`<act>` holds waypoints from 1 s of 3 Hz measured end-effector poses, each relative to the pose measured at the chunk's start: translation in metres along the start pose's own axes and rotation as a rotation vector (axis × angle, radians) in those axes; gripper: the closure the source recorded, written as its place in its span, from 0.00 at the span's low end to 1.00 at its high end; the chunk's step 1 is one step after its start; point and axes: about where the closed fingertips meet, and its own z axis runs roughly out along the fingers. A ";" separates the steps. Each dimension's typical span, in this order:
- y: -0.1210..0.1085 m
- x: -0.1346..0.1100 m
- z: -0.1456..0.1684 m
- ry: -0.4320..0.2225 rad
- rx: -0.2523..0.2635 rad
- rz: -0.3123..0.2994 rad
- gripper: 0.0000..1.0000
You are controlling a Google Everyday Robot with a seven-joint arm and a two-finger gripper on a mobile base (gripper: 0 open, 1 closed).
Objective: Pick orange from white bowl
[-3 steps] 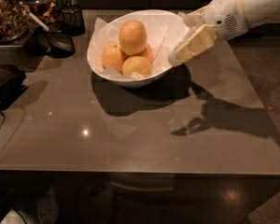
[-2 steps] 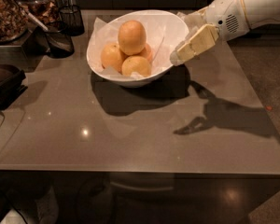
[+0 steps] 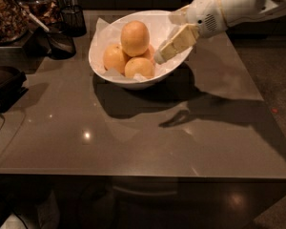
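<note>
A large glossy white bowl (image 3: pixel 171 68) with white paper lining stands at the back middle of the dark table. The orange (image 3: pixel 135 38), the biggest pale yellow-orange fruit, sits on top of smaller oranges (image 3: pixel 115 57) inside it. My gripper (image 3: pixel 163 54) reaches in from the upper right over the bowl's right rim, its cream finger (image 3: pixel 175 44) pointing down-left. Its tip hangs just right of the orange and apart from it.
A small dark mesh cup (image 3: pixel 73 19) and a black scoop (image 3: pixel 61 43) stand behind the bowl at the left. A tray of brown pieces (image 3: pixel 7 15) is at the far left. A dark object (image 3: pixel 5 82) lies at the table's left edge.
The gripper has moved left, from outside the bowl's right rim to over the rim and closer to the orange. The fruit has not moved.
</note>
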 end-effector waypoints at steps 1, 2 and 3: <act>-0.006 -0.009 0.025 0.026 -0.031 -0.022 0.00; -0.006 -0.012 0.027 0.025 -0.035 -0.025 0.00; -0.009 -0.014 0.030 -0.010 -0.023 -0.039 0.00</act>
